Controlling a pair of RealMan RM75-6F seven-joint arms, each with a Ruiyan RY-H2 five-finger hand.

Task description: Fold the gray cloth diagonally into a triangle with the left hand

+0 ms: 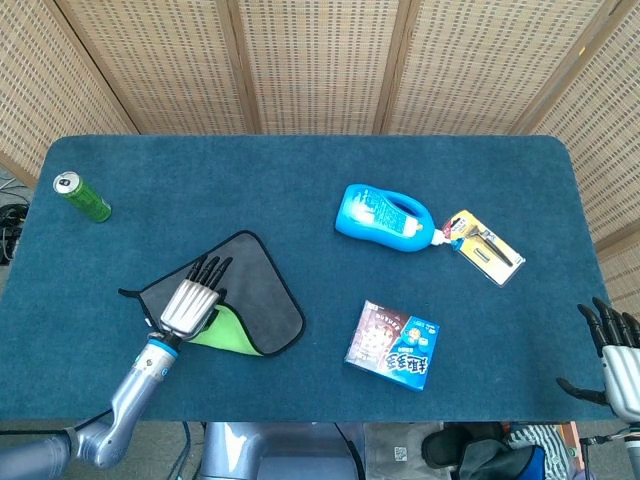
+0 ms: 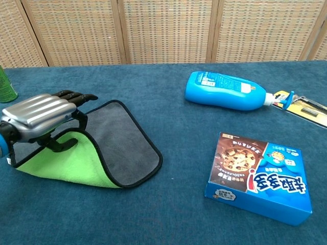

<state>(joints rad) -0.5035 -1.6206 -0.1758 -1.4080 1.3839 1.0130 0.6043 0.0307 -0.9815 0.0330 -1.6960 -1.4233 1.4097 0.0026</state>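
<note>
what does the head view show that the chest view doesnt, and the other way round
Only the head view shows the right hand at the table's near right corner, and the whole green can. Only the chest view shows the cookie box print up close. Both show the left hand holding the gray cloth with its green underside turned up, and the blue bottle.
</note>
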